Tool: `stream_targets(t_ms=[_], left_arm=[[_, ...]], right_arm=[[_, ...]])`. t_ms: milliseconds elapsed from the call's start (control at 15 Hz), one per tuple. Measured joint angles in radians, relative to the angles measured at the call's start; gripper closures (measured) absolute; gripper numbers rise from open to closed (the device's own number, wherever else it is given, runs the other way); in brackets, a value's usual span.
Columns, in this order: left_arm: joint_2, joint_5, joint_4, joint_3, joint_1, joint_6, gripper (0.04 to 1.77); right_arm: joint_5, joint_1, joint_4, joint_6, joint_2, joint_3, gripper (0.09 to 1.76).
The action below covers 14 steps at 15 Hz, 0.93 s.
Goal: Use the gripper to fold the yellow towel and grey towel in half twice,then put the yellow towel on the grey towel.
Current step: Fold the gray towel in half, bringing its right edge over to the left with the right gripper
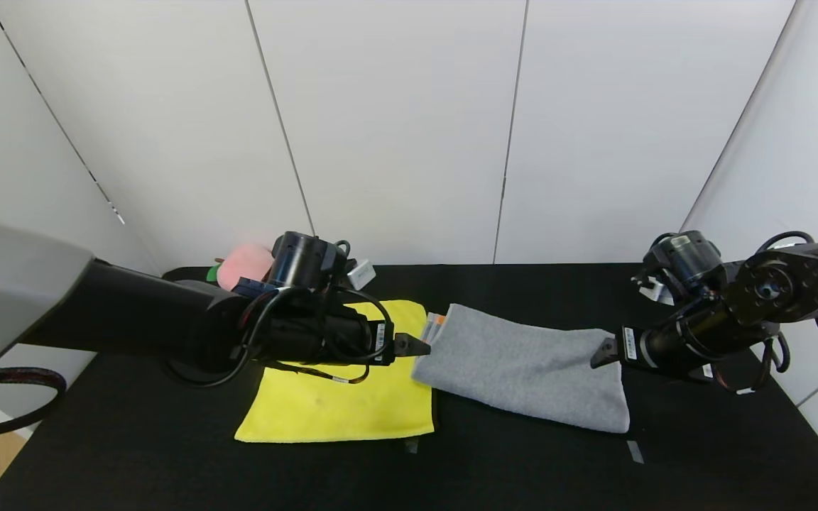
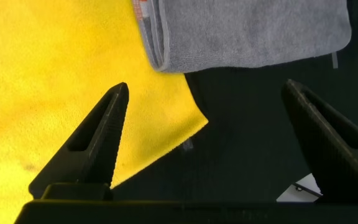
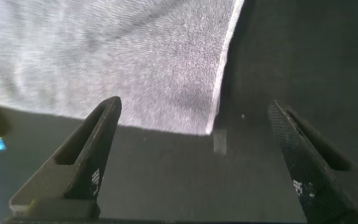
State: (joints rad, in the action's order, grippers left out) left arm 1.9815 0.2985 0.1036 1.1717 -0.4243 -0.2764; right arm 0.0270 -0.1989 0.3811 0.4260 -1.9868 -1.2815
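Grey towel (image 1: 522, 369) folded beside yellow towel (image 1: 341, 404), orange patches (left wrist view), both grippers (image 1: 412, 345) (image 1: 602, 353) spread, empty.

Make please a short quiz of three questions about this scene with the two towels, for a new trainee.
1. True or false: the yellow towel already lies on top of the grey towel.
2. Which hand is over the yellow towel? A) the left hand B) the right hand C) neither
3. Fill in: both hands are ____ and hold nothing.

Key:
1. False. The towels lie side by side on the black table, the yellow one toward the robot's left, and only their near edges meet.
2. A. The right hand is at the grey towel's far-right end.
3. Open. Both wrist views show the jaws spread wide with nothing between them.
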Motion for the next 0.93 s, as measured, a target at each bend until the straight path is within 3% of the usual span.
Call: stream_targets(t_ms=[933], left_arm=[[-0.080,0.000,-0.001,-0.013,0.014,0.001,0.10]], right_arm=[[-0.001,-0.016,-0.079,0.014,-0.154,-0.014,0.15]])
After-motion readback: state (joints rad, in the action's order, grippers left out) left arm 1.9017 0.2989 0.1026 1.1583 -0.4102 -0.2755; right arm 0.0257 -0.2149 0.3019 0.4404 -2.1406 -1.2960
